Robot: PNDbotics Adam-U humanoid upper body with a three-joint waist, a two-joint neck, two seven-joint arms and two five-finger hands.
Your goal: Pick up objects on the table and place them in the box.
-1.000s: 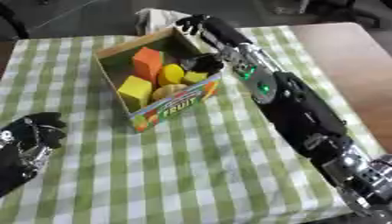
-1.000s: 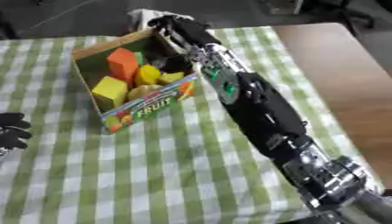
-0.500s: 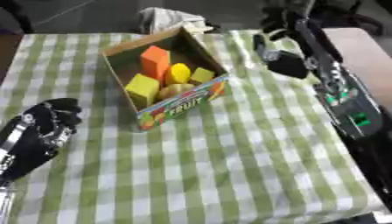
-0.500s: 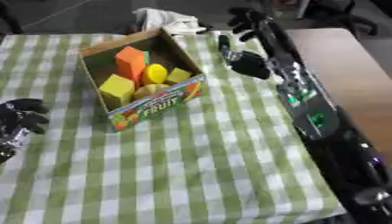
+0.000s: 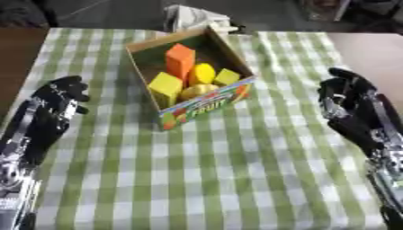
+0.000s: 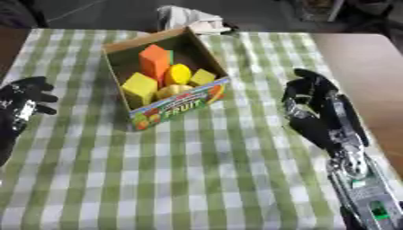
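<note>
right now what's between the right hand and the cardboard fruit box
Only bare green-and-white checked tablecloth lies between the right hand and the cardboard fruit box, clearest in the left eye view.

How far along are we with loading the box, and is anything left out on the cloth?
Looks nearly or fully done. The box holds an orange block, yellow blocks and a yellow round piece. Neither the left hand nor the right hand holds anything; both hover over the checked cloth. No loose pieces show on the cloth; only a white bundle lies behind the box.
</note>
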